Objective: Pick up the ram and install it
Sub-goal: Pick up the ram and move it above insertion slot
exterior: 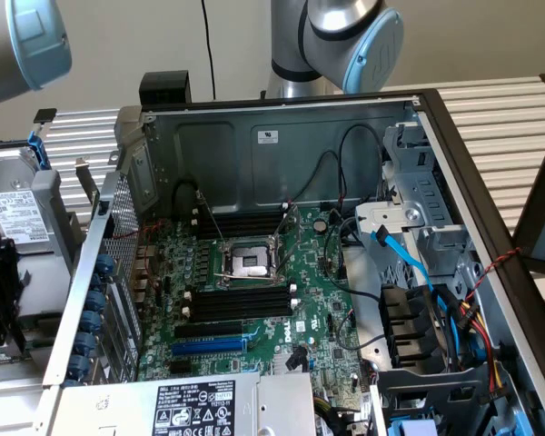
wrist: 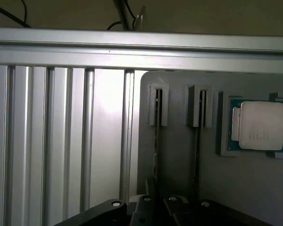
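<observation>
On a grey holder (wrist: 177, 155) seen by the wrist camera, the ram (wrist: 156, 141) stands on its long edge, showing as a thin dark line that runs out of a small grey end bracket (wrist: 158, 106). Just beside it and parallel, a second stick (wrist: 198, 141) stands the same way in its own bracket. A processor chip (wrist: 262, 125) with a silver lid lies flat in a recess of the same holder, on the far side of the second stick from the ram. The tool (wrist: 153, 209) is a black body covering the end of the ram away from the brackets; how far it is open, and whether it grips the ram, cannot be told. The holder rests on the ribbed aluminium table (wrist: 47, 141).

From the exterior view, the open computer case (exterior: 282, 136) lies on the table with the motherboard (exterior: 318, 309) facing up. Long black slots (exterior: 241, 302) with white end latches lie on both sides of the processor socket (exterior: 248, 263), and a blue expansion slot (exterior: 209, 345) lies nearer the camera. Behind the case rises the arm (exterior: 345, 36), with a blue-capped joint.
</observation>
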`<control>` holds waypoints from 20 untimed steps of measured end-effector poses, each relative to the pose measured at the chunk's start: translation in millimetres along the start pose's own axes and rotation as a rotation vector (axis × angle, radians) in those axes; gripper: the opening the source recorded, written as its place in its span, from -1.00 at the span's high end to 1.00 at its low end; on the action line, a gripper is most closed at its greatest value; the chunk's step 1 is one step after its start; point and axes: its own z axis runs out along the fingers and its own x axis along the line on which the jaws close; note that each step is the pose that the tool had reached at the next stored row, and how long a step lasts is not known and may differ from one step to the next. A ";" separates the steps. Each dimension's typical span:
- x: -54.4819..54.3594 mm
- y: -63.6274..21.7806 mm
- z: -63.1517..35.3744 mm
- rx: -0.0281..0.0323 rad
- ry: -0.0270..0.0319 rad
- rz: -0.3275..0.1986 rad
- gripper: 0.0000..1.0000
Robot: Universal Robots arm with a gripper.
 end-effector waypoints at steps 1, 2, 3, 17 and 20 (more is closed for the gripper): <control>0.0 0.0 0.0 0.0000 0.0000 0.000 0.75; 0.0 0.0 -0.8 0.0003 -0.0001 0.000 0.75; 0.1 0.0 -3.5 0.0015 -0.0002 0.000 0.75; 1.9 -0.5 -67.1 0.0015 0.0001 0.000 0.75; 2.3 -0.6 -80.9 0.0014 0.0001 0.000 0.75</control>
